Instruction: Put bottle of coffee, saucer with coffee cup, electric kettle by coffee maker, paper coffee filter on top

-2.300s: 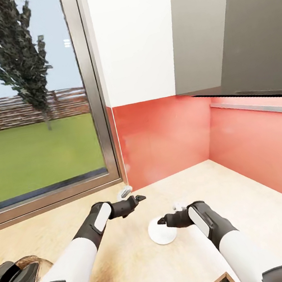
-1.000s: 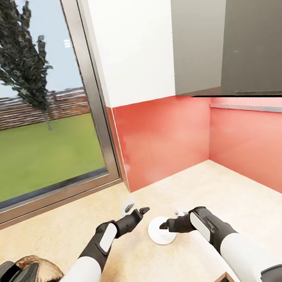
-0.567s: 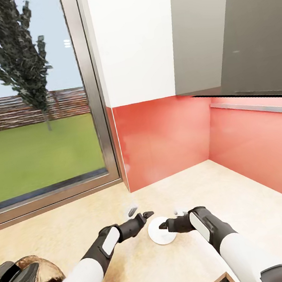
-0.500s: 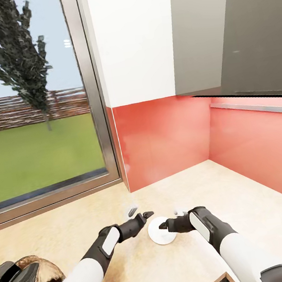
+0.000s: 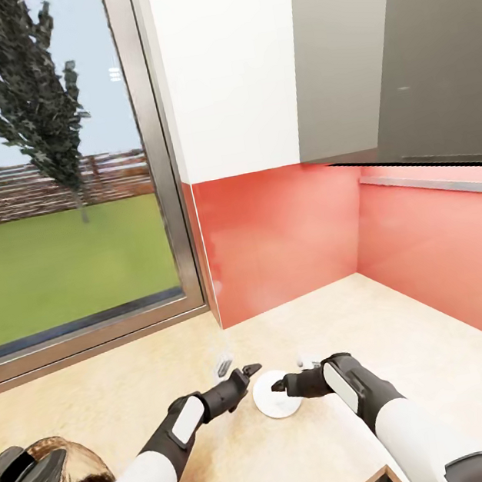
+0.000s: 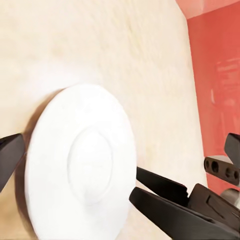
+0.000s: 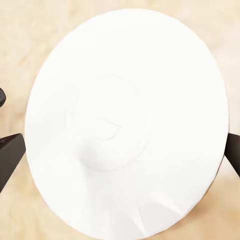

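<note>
Closest to the robot, the right gripper (image 5: 278, 384) sits directly over the saucer (image 5: 275, 399), fingers spread wide. In the right wrist view the saucer (image 7: 127, 120) sits between the two dark fingertips (image 7: 10, 150), which straddle its rim without touching it, so it's empty-handed. The saucer lies flat on the beige countertop (image 5: 412, 338).

Just across the saucer is the left gripper (image 5: 247, 371), tips pointing at the right one. From its wrist camera the saucer (image 6: 80, 165) is right in front, and the right gripper (image 6: 165, 195) shows on the far side. Its jaws look parted too, and nothing's pinched.

My guess on handling: glazed ceramic, so stiff, light, slick and chippable. Lying flat with a thin rim, it gives nothing to bite from above. I'd take it at the edge, one finger under the lip and one on top, and squeeze gently.

Further back is just red backsplash (image 5: 279, 235) and a window (image 5: 49, 162).
</note>
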### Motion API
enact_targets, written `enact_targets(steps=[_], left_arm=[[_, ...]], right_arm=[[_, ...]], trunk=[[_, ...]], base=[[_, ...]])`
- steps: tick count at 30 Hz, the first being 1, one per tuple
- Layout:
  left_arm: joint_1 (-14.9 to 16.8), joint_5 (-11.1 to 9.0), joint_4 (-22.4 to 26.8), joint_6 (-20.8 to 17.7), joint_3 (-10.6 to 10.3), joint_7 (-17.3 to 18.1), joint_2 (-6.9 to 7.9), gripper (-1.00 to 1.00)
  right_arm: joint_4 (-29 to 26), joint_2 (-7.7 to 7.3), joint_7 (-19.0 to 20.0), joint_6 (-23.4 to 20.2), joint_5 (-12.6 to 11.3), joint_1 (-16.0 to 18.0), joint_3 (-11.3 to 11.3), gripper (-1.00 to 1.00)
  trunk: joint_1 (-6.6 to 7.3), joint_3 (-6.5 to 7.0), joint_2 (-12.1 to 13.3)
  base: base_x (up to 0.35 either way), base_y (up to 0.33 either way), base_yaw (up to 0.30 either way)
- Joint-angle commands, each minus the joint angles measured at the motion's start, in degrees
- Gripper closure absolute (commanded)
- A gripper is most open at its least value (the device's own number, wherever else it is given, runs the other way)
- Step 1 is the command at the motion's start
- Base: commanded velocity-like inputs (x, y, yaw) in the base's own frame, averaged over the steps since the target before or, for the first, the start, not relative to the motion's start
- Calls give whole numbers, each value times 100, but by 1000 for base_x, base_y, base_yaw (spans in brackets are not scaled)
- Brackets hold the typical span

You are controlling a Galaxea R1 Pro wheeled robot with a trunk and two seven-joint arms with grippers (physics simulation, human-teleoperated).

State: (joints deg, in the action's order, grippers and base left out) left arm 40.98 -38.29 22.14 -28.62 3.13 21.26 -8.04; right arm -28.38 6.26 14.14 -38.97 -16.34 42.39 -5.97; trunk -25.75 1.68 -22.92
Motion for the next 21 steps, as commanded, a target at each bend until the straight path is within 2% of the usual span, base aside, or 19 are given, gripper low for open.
enact_targets(steps=[1, 7, 10, 15, 21], left_arm=[[0, -26, 1, -48, 31, -5, -4, -100], [-2, -37, 9, -63, 38, -35, -4, -100], [-2, -53, 9, -71, 40, -201, -4, -100], [-2, -281, 16, -67, 46, -547, 1, -100], [-2, -321, 18, -64, 47, -604, -2, -100]], right_arm=[[184, -2, 1, -32, -36, -3, -18, -100], [181, -2, 1, -32, -36, -3, -18, -100], [182, -2, 1, -32, -36, -3, -18, -100], [184, -2, 1, -32, -36, -3, -18, -100], [182, 2, 1, -32, -36, -3, -18, -100]], trunk=[[-4, -4, -1], [-4, -4, -1], [-4, -4, -1], [-4, -4, -1], [-4, -4, -1]], base=[[0, 0, 0], [0, 0, 0], [0, 0, 0], [0, 0, 0], [0, 0, 0]])
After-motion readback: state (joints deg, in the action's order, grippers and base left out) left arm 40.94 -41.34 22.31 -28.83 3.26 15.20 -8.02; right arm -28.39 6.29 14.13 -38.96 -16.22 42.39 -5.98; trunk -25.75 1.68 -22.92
